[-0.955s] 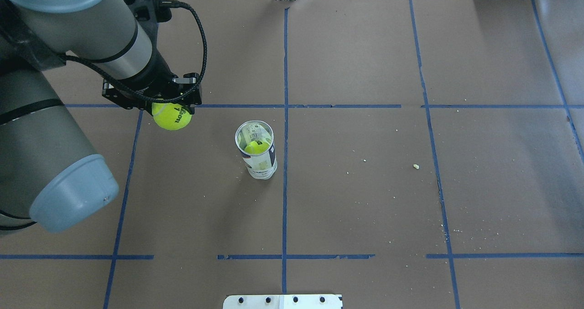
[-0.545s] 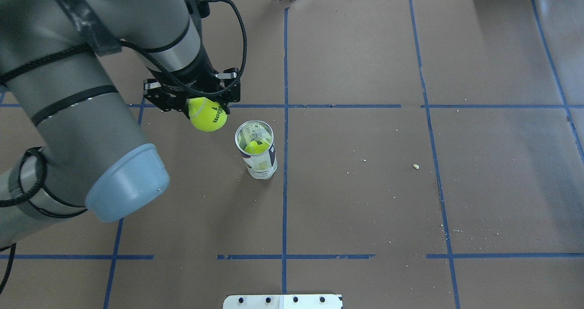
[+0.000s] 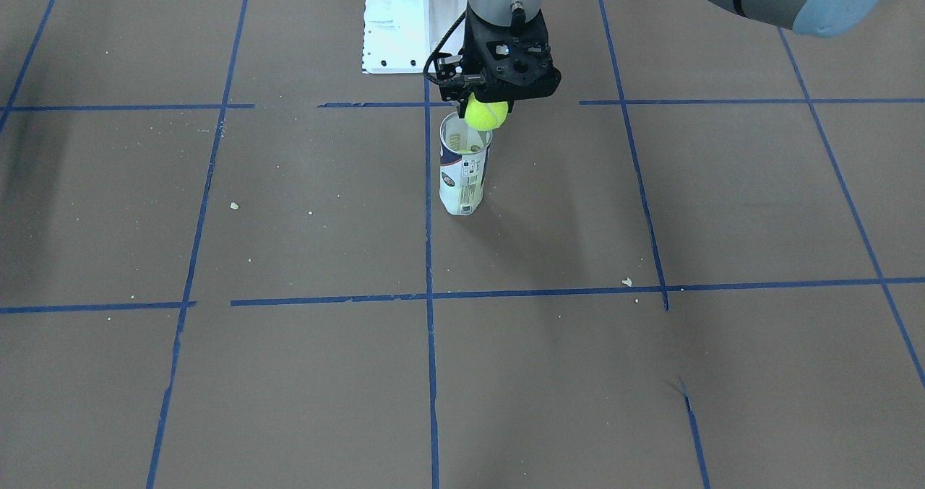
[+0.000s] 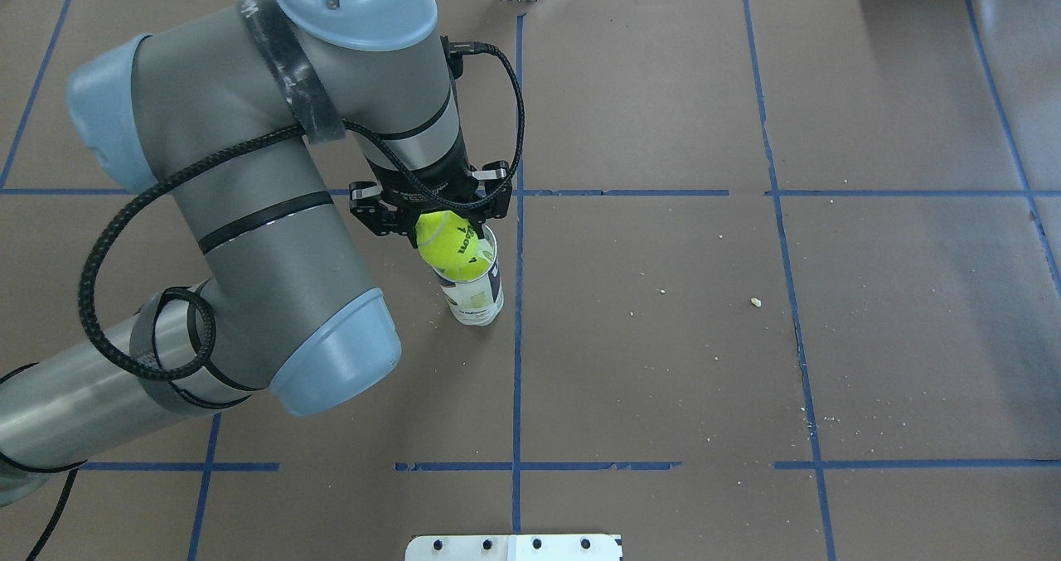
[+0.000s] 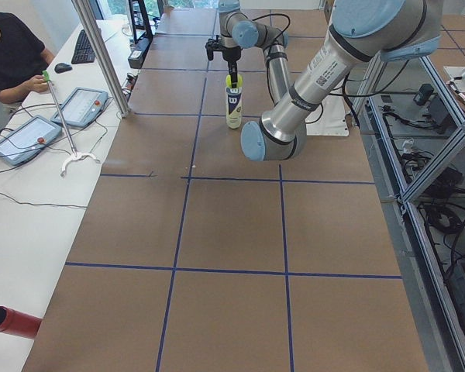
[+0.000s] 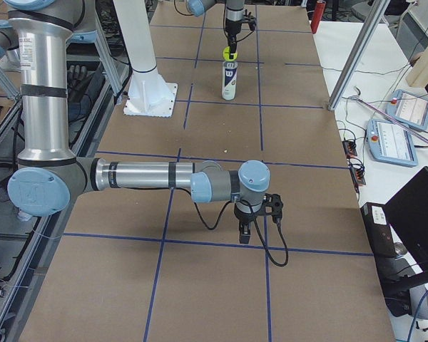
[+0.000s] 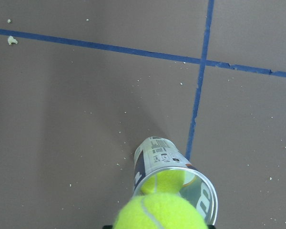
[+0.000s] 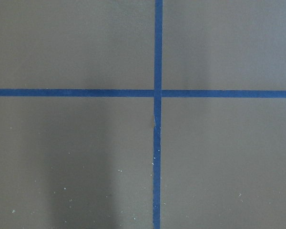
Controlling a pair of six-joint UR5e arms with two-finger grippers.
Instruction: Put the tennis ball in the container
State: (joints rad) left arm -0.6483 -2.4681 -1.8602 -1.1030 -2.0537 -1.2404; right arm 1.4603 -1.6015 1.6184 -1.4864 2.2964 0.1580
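Left gripper (image 4: 438,228) clamps the ball (image 4: 452,246); right gripper (image 6: 247,229): empty, but cannot tell whether open or closed. Centre the ball over the can (image 4: 477,300), slightly toward 3 o'clock, then release.

You have before you a wide table covered with brown paper (image 4: 663,379), divided into large squares by lines of blue tape (image 4: 518,337). Small pale crumbs (image 4: 755,302) lie right of centre in the overhead view. In the exterior left view, a white side table (image 5: 31,232) runs along the left edge. At the upper left it carries two grey tablets (image 5: 81,105), a black keyboard (image 5: 84,46) and a black mouse (image 5: 62,67). A silver aluminium post (image 5: 102,54) rises beside them. A red cylinder (image 5: 15,322) lies in the lower left corner. The light is soft and even.
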